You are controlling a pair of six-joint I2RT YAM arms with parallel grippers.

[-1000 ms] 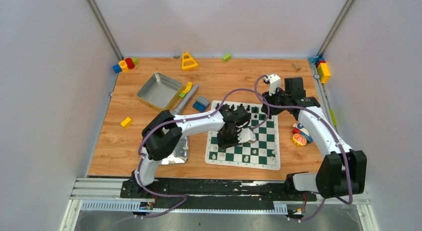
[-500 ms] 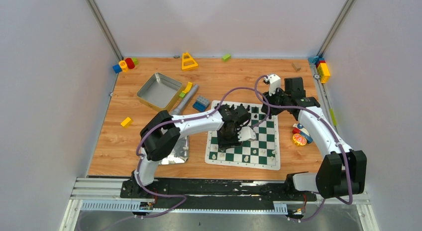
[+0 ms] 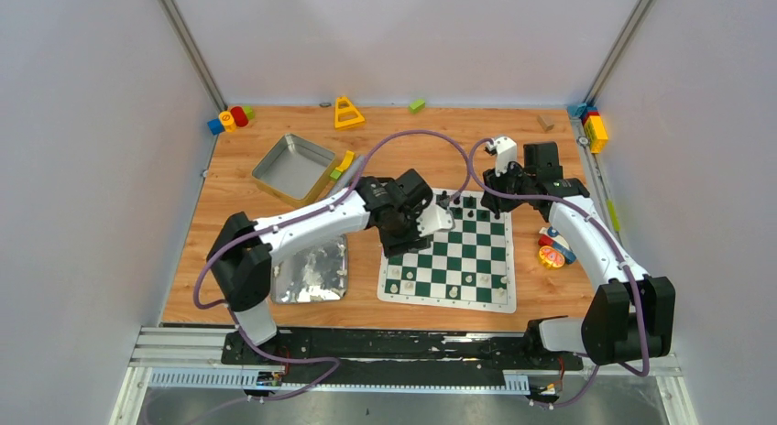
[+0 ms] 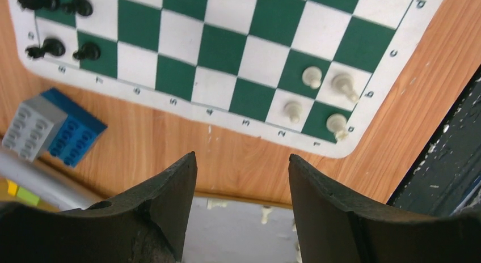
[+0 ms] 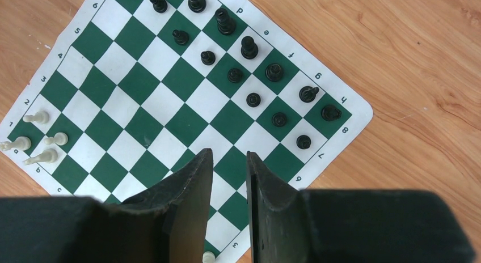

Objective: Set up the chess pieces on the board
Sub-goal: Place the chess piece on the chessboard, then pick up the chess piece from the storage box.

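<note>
The green-and-white board (image 3: 458,260) lies in front of both arms. Several black chess pieces (image 5: 253,98) stand along its far rows, and cream-white pieces (image 4: 311,77) cluster at its near left corner. My left gripper (image 3: 400,242) hangs over the board's left edge. It is open (image 4: 243,158), with only bare wood and the silver tray under the gap. My right gripper (image 3: 490,201) hovers above the board's far right part. Its fingers (image 5: 229,152) stand a narrow gap apart with nothing between them.
A flat silver tray (image 3: 311,269) lies left of the board, with small pale shapes on it. A square metal tin (image 3: 293,166), a grey tube and a blue-grey block (image 4: 51,130) sit behind. Coloured toys (image 3: 552,251) lie right of the board, and more blocks (image 3: 229,119) along the back wall.
My left arm has risen over the board's left edge, and its jaws have opened wide. The right arm has not moved.
</note>
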